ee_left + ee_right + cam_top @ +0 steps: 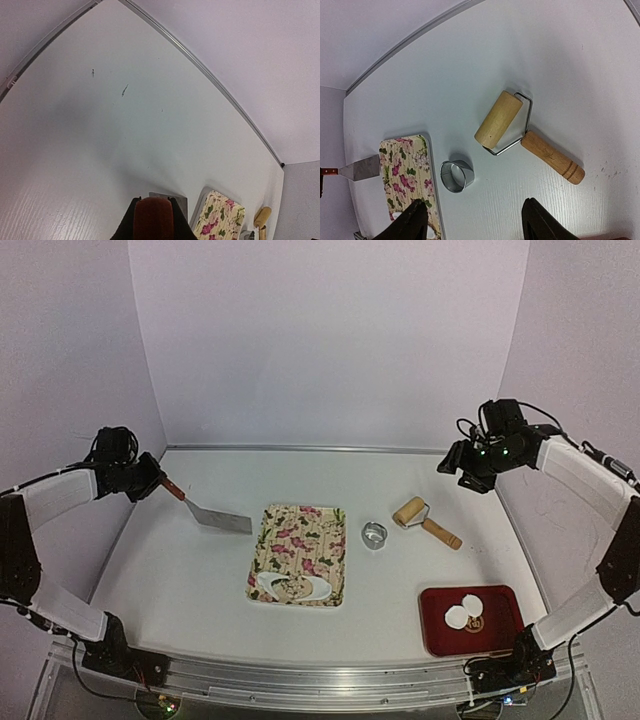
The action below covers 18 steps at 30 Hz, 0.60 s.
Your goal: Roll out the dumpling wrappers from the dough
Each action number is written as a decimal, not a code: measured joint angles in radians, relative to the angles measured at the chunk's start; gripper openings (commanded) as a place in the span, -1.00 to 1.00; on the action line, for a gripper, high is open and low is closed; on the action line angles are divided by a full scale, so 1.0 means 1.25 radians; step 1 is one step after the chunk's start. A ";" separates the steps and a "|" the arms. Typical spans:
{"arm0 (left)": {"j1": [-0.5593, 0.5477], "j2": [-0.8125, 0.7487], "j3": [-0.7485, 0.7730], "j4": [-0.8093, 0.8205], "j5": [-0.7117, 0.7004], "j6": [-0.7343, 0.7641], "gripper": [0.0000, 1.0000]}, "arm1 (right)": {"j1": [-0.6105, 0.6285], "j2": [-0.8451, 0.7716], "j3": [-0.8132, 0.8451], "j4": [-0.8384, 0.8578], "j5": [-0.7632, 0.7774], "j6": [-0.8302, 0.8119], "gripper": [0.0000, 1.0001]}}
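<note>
White dumpling wrappers (456, 617), two small discs touching each other, lie on the red tray (500, 635) at the near right of the worktop (180, 570). Left gripper (152, 480) is clenched on the reddish handle of the spatula (222, 518), whose metal blade sits just left of the floral board (305, 530). At that board's near end lies the dough sheet (268, 583), with holes cut out. Right gripper (475, 222) hangs released, nothing between its fingers, raised beyond the wooden roller (498, 119) and ring cutter (456, 176).
</note>
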 measured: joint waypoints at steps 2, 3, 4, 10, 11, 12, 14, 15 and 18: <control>0.002 0.012 -0.012 0.029 0.016 -0.005 -0.73 | 0.000 -0.011 -0.015 0.003 0.002 -0.001 0.38; 0.002 0.016 -0.017 0.042 0.022 -0.005 -0.64 | 0.000 -0.017 -0.024 0.005 0.004 -0.003 0.41; 0.002 0.019 -0.023 0.054 0.027 -0.005 -0.52 | 0.000 -0.023 -0.031 0.007 0.006 -0.004 0.44; 0.002 0.029 -0.072 0.069 0.025 0.015 -0.11 | 0.000 -0.049 -0.062 0.017 0.024 -0.009 0.50; 0.002 0.031 -0.080 0.066 0.022 0.018 -0.03 | 0.000 -0.053 -0.067 0.018 0.026 -0.010 0.50; 0.002 0.032 -0.089 0.061 0.018 0.023 0.04 | 0.000 -0.056 -0.071 0.018 0.029 -0.010 0.51; 0.002 0.033 -0.101 0.053 0.011 0.023 0.27 | 0.000 -0.061 -0.076 0.020 0.033 -0.013 0.56; 0.002 0.033 -0.104 0.049 0.008 0.022 0.45 | 0.000 -0.064 -0.078 0.021 0.036 -0.014 0.61; 0.002 0.028 -0.107 0.030 -0.013 0.018 0.79 | 0.000 -0.067 -0.079 0.023 0.045 -0.021 0.77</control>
